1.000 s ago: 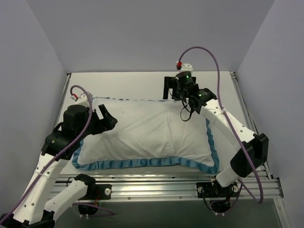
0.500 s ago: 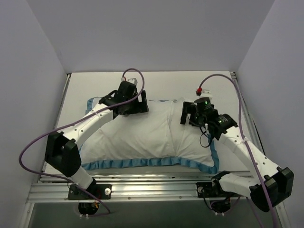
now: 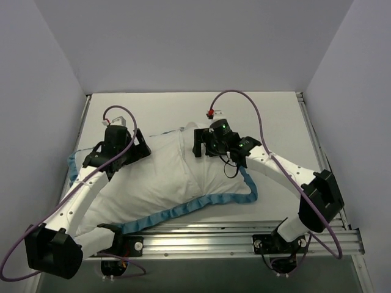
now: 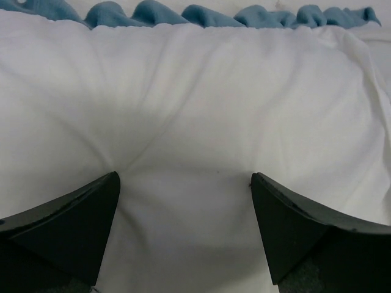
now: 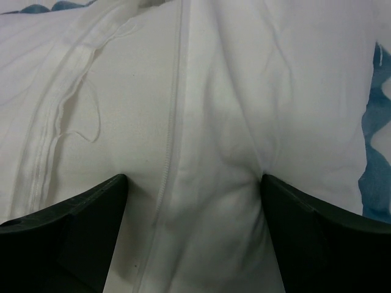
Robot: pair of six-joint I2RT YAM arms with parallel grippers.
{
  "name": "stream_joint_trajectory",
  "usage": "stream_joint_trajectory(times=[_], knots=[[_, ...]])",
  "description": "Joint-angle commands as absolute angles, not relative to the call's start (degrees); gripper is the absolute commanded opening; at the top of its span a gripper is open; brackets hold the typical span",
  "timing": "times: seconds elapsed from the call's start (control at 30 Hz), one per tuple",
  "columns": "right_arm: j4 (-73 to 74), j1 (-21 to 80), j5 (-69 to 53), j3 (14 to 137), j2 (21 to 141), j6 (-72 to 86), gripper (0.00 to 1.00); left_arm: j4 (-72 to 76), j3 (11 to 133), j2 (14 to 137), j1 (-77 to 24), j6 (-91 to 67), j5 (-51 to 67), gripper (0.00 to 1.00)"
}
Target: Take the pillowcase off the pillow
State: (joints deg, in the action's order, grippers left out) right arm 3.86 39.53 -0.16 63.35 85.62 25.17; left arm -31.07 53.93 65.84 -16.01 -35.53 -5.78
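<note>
**Two open grippers press on the cover**

The pillowcase [image 3: 171, 177] lies slanted across the table [image 3: 275, 116], white side up. The pillow is hidden inside it. The left gripper [image 4: 183, 183] sits on the far left part, jaws wide open, tips pushed into the cloth. The right gripper [image 5: 194, 180] presses beside the flap seam [image 5: 174, 122] in the middle, jaws open too, likely to pinch cloth there. The blue trim [image 3: 183, 209] reaches the near and left table edges. Bare table lies far and right, so there is room to pull.

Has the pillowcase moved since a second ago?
Yes. The pillowcase slid left and turned; its near right corner pulled away from the front rail.
</note>
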Motion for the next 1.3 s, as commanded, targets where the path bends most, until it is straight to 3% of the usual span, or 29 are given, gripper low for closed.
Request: stream_joint_trajectory(times=[0.0,0.07,0.2,0.47,0.87,1.27], knots=[[9.57,40.96,4.1,69.16,88.85,23.47,0.84,-38.14,56.06,63.64,-16.52,-28.66,-3.79,0.97],[12.29,41.13,6.75,71.53,89.38,22.86,0.84,-38.32,60.1,62.49,-17.66,-26.82,-2.47,0.97],[15.81,41.13,12.21,76.01,90.0,21.18,0.84,-38.06,69.68,64.33,-29.48,-24.26,-8.32,0.97],[16.26,41.04,14.85,73.92,90.7,21.88,0.82,-32.1,80.95,81.37,-42.01,-24.6,-13.09,0.97],[17.31,36.05,17.49,61.71,83.15,25.57,0.59,-29.97,70.33,95.09,-40.79,-38.04,-17.05,0.92],[15.39,27.87,12.05,42.91,71.02,30.58,0.36,-27.25,59.68,91.85,-29.81,-41.75,-13.63,0.87]])
